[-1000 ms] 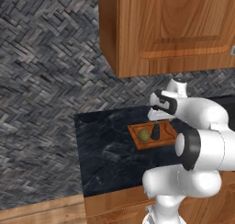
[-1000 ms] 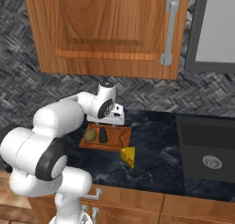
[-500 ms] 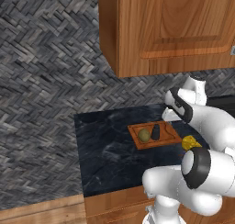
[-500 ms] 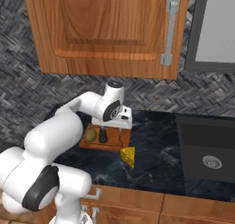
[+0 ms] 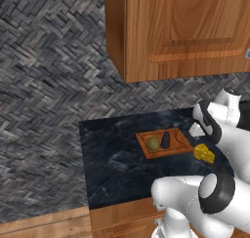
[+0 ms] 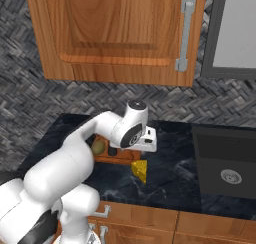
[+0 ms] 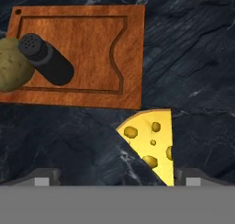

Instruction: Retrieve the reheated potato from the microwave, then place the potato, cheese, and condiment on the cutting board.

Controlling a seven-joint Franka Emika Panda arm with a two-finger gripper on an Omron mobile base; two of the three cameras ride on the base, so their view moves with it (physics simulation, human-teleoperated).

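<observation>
I've swung my gripper (image 7: 114, 182) off the cutting board (image 7: 96, 44) since a second ago; then it sat over the board's middle, and now it hangs past the board's edge, above the cheese (image 7: 151, 145). The jaws stand wide apart with nothing between them, their tips just showing at the bottom of my hand view on either side of the yellow wedge, which lies on the dark counter (image 7: 197, 58) directly below me, close to the board's corner but off it. Just beyond, on the board, the condiment (image 7: 48, 58) stands close beside the potato (image 7: 13, 64) at the far-left end from my hand. My arm (image 6: 100, 133) reaches forward from the base, wrist bent so the hand points down at the counter. A window (image 6: 232, 33) is up beyond, to the right.
</observation>
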